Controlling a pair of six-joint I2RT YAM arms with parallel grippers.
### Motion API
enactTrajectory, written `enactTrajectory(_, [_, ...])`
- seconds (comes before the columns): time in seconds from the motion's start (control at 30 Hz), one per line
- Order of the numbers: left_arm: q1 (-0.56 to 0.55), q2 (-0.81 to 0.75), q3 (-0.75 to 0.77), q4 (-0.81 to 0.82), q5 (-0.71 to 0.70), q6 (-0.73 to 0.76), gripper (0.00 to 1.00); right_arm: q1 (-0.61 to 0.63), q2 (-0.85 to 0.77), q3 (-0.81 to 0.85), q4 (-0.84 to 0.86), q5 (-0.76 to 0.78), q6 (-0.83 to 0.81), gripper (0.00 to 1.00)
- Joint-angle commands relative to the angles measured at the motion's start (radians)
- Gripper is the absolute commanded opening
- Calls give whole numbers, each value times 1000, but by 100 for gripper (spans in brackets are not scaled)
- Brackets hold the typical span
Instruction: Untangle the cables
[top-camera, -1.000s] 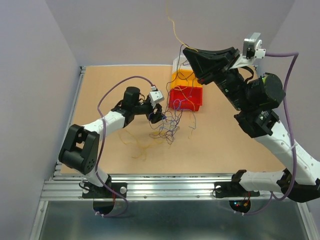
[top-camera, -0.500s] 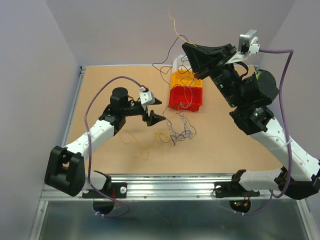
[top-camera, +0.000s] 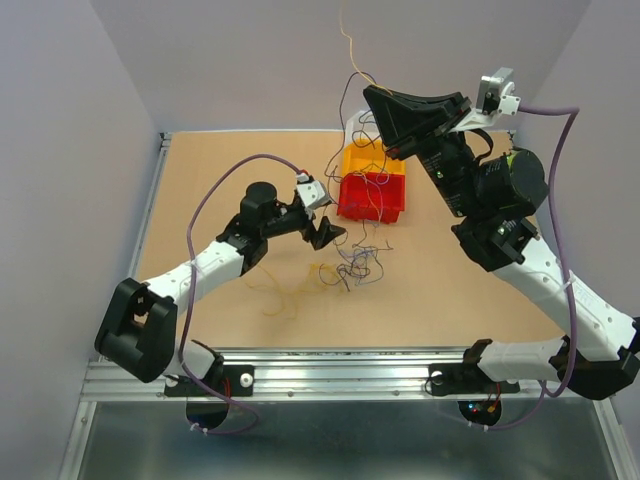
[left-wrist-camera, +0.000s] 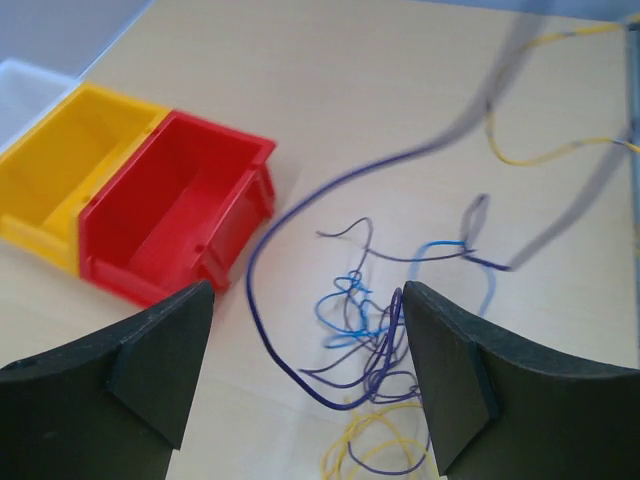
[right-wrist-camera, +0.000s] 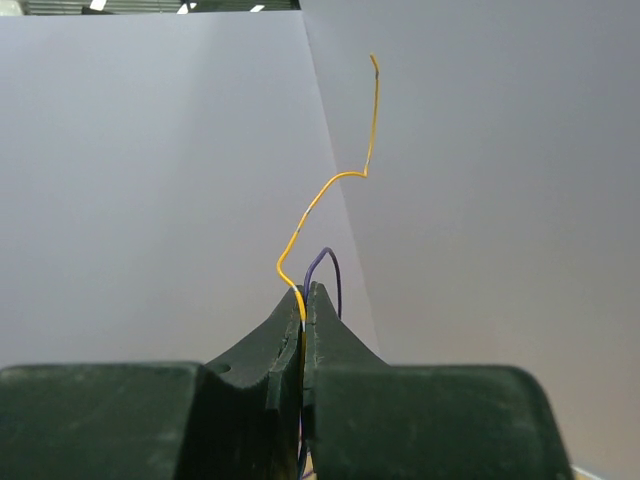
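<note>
Since a second ago the left gripper has spread its jaws wider and drawn back slightly; it now sits just to the near left of the red bin, low over the desk. Jaws wide, nothing between them. In the left wrist view the left gripper frames the knot of cables, which lies loose on the desk on the near side of the red bin: dark purple and blue strands bunched together, a yellow loop at the near edge. From above, the cables lie close in front of the red bin, and thin strands rise from the heap past the bin to the right gripper, which is raised well above and behind the bin. Right gripper jaws pressed together, pinching a yellow cable and a purple cable; the yellow end stands up free above the tips, the purple one makes a short arch beside it. Another pale yellow strand lies flat on the desk to the near left of the bin. Yellow bin touches the far side of the red bin; clear bin sits behind that.
</note>
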Motion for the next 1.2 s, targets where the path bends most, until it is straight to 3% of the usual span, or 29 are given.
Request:
enactTrajectory(0.0, [6,-13,-14,147,-204,-57,90,0,-17,-13,85,-24,23,1])
enactTrajectory(0.1, [4,-7,-13,156,-161,-74,98,2,-20,-23,90,-22,23,1])
enactTrajectory(0.2, [4,7,-2,150,-227,-80,97,2,-20,-30,94,-32,30,1])
enactTrajectory(0.27, [4,19,9,146,-230,-89,92,2,-20,-33,99,-39,33,1])
enactTrajectory(0.3, [4,30,18,135,-218,-84,85,2,-21,-42,102,-38,35,1])
enactTrajectory(0.33, [4,35,26,124,-192,-83,59,2,-27,-48,108,-39,36,1])
enactTrajectory(0.4, [4,32,43,101,-209,-83,25,0,-37,-77,127,-36,39,1])
enactTrajectory(0.43, [6,30,44,101,-222,-83,15,2,-44,-88,131,-38,41,0])
enactTrajectory(0.5, [7,21,47,95,-236,-83,20,2,-63,-106,144,-39,44,1])
enactTrajectory(0.53, [7,16,46,94,-241,-81,53,2,-67,-115,147,-39,46,1])
enactTrajectory(0.57, [9,15,43,94,-238,-87,63,2,-72,-119,147,-39,47,1])
enactTrajectory(0.67, [12,24,53,86,-223,-84,62,2,-87,-125,147,-45,55,1])
enactTrajectory(0.8, [42,61,87,51,-145,-110,80,2,-103,-134,148,-53,61,1])
enactTrajectory(1.03, [99,76,99,58,52,-170,82,2,-92,-132,145,-53,55,0])
enactTrajectory(1.17, [107,41,72,83,60,-179,82,0,-98,-134,145,-49,52,1])
